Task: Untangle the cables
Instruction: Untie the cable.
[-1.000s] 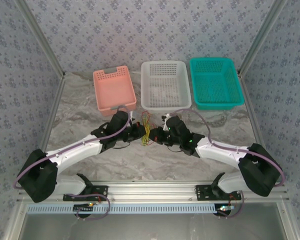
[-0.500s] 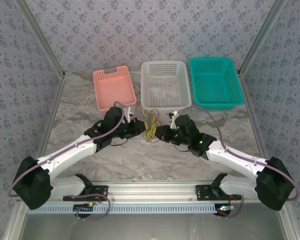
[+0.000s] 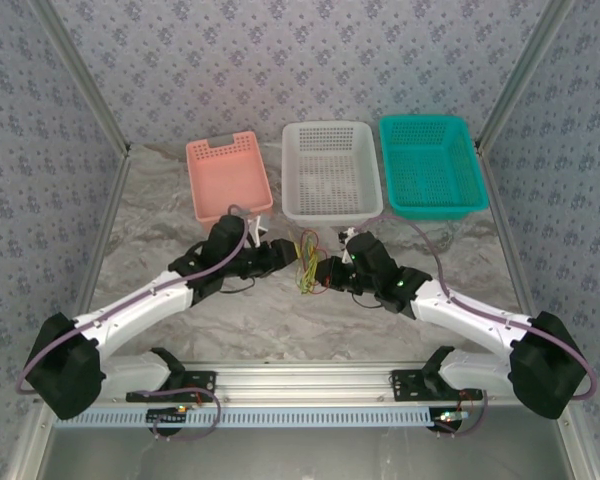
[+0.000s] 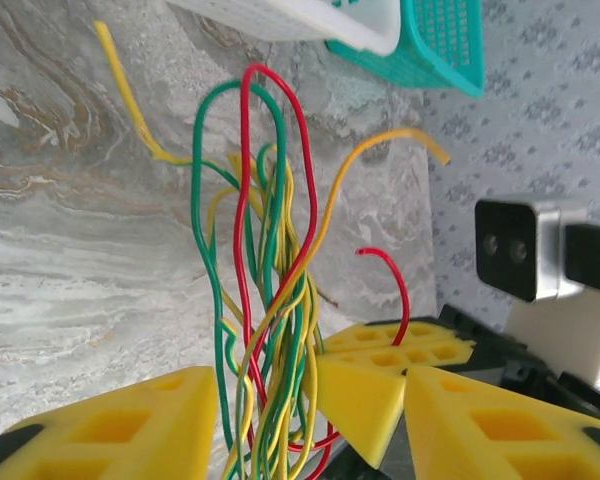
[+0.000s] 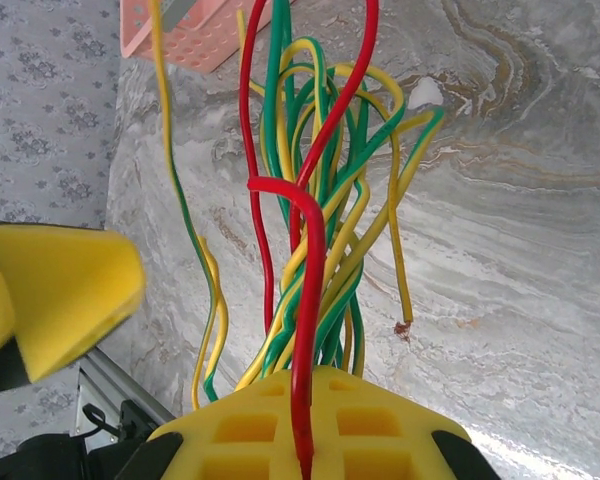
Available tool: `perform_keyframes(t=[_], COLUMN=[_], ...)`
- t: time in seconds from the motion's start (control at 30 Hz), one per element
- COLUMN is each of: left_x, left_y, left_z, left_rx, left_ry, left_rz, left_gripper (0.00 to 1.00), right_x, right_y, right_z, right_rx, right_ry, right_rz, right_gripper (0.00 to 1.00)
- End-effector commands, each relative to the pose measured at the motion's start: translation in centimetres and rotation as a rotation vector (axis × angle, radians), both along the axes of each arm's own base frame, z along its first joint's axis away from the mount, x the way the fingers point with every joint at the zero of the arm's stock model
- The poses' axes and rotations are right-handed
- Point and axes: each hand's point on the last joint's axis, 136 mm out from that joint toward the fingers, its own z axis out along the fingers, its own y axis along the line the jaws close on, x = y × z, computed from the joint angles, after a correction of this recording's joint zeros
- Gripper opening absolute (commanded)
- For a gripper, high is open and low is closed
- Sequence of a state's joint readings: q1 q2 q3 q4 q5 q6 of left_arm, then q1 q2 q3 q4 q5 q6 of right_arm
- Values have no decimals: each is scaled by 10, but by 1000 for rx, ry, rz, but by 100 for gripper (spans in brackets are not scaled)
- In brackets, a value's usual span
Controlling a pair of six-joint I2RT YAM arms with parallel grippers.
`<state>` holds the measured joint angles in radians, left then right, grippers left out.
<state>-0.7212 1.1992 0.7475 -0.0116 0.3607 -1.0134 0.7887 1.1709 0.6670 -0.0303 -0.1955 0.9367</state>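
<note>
- With right pincer [image 5: 305,400] closed, gripped the cables [image 5: 325,200], red strand at the seam.
- Had left pincer [image 4: 312,385] spread wide around them, above the bench [image 4: 80,250].
- Probably needed one loose strand pinched and drawn out slowly.

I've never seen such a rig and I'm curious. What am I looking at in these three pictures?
The left arm and right arm are robot arms bolted to a marbled table. One picture looks down from above; the other two come from cameras on the wrists. At the far edge sit a pink basket, a white basket and a teal basket. Between the arms is a tangle of red, green and yellow cables. The right end effector is closed on it; the left end effector has its yellow fingers apart around it.
</note>
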Motion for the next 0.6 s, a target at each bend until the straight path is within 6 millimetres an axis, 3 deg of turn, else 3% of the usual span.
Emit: perform_keyframes(t=[0.0, 0.1, 0.17, 0.2, 0.27, 0.3, 0.57], left_x=[-3, 3, 10, 14, 20, 23, 30], left_y=[-15, -29, -32, -34, -34, -32, 9], left_z=[-10, -22, -27, -29, -28, -28, -19], left_rx=[10, 26, 21, 27, 30, 34, 70], left_ry=[-8, 6, 3, 1, -13, -17, -47], left_rz=[-29, -40, -24, -15, 2, 18, 119], left_gripper=[56, 54, 45, 36, 5, 0, 0], right_x=[0, -8, -13, -15, -15, -14, -9], right_y=[16, 28, 34, 34, 30, 26, -13], right_z=[23, 29, 31, 32, 30, 29, 14], right_rx=[35, 60, 61, 57, 40, 29, -49], right_ry=[-48, -55, -62, -65, -66, -67, -57], right_rz=[52, 98, 121, 125, 115, 104, 39], right_gripper=[0, 0, 0, 0, 0, 0, 0])
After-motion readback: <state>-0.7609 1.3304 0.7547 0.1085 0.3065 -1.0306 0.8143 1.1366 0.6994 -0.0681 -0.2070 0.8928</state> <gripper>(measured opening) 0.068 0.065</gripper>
